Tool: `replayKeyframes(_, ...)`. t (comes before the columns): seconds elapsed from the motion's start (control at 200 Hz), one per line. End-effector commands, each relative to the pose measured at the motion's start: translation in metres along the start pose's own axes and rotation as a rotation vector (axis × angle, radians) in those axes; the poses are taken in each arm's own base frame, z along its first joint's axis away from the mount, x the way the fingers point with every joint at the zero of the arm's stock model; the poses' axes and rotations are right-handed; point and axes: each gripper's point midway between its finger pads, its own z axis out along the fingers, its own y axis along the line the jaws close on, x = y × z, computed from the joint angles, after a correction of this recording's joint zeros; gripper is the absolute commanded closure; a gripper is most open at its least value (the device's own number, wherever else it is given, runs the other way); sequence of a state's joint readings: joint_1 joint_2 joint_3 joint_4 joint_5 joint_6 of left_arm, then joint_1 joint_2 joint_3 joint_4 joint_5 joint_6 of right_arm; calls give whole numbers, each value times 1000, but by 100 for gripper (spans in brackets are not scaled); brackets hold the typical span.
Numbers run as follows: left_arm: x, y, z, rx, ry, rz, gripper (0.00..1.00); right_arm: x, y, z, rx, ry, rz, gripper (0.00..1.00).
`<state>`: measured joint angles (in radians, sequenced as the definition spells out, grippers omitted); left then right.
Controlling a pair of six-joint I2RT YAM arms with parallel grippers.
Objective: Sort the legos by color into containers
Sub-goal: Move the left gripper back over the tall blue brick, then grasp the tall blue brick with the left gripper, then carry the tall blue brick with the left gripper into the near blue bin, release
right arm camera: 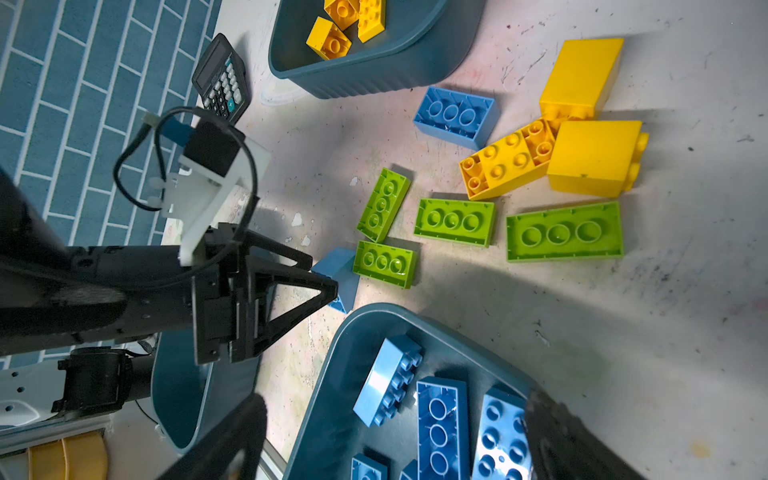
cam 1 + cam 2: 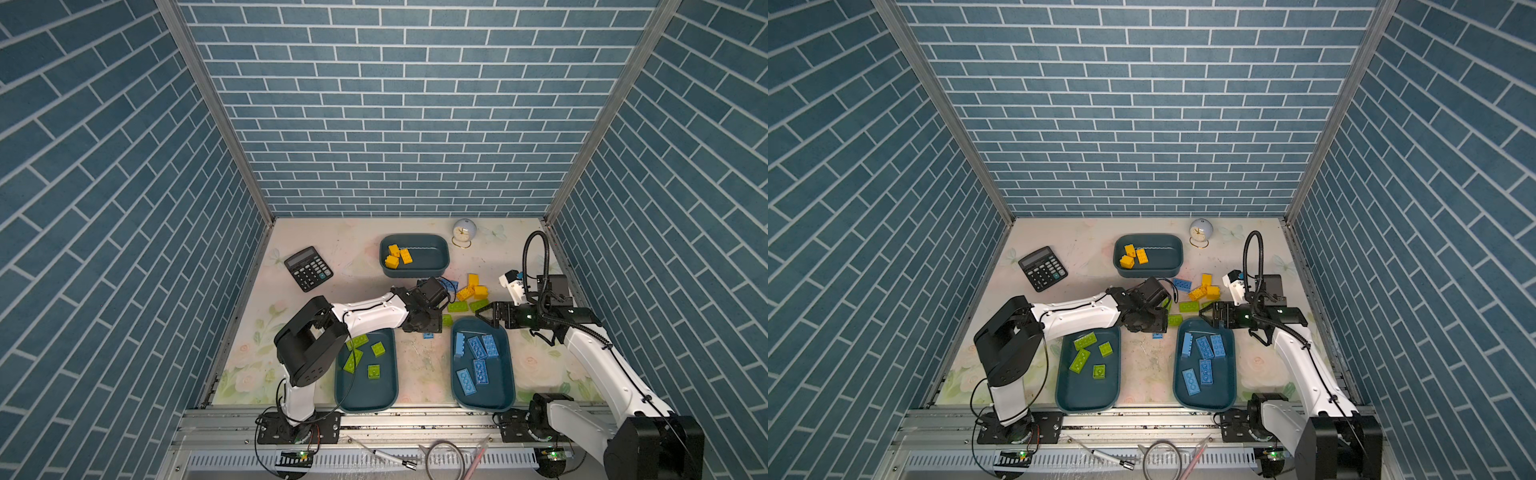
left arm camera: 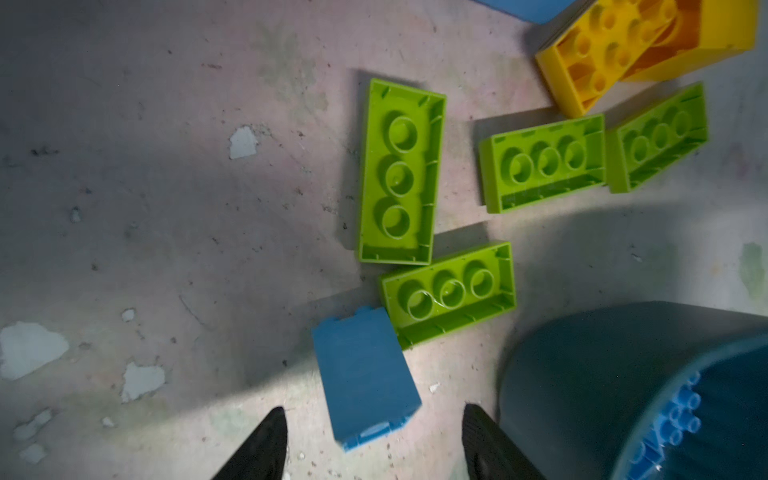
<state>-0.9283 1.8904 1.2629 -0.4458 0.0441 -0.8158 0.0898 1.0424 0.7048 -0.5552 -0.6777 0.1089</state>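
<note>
The left tool (image 3: pixel 372 409) is spread on either side of a blue brick (image 3: pixel 365 374) lying on the bench (image 3: pixel 145 208), with gaps on both sides. A green brick (image 3: pixel 449 291) sits against its far corner, and the blue-brick tub (image 3: pixel 582 374) stands just beside one finger. The right tool (image 2: pixel 484 312), spread wide and empty, hangs at that tub's far rim. More green bricks (image 1: pixel 455 222), yellow bricks (image 1: pixel 507 160) and another blue one (image 1: pixel 455 116) lie loose nearby. The green-brick tub (image 2: pixel 365 403) and yellow-brick tub (image 2: pixel 440 259) stand apart.

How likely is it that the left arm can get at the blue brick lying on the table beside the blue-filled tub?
Probably yes: the left end effector is open, a finger either side of the blue brick, nothing between. A green brick and the tub crowd it closely.
</note>
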Motion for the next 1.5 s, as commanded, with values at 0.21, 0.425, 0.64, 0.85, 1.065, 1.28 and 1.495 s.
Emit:
replayKeyframes(0.21, -10, 3, 20, -65, -3, 34, 39, 5, -1, 2, -3, 23, 13, 4)
replayKeyframes(0.425, -5, 20, 18, -144, 12, 99, 50, 7, -2, 3, 1, 27, 12, 4)
replayKeyframes(0.64, 4, 25, 17, -149, 50, 130, 51, 6, -3, 5, 0, 25, 19, 4)
replayKeyframes(0.85, 8, 30, 9, -158, 66, 175, 67, 3, -2, 4, -2, 29, 12, 4)
replayKeyframes(1.065, -2, 23, -18, -151, 46, 247, 70, -1, -3, 3, 7, 29, 2, 4)
replayKeyframes(1.28, -3, 1, -54, -55, 54, 296, 70, -5, -4, 3, 14, 15, -7, 4)
replayKeyframes(1.495, 15, -46, -94, 186, 65, 388, 71, -11, -5, 3, 25, 7, -15, 3)
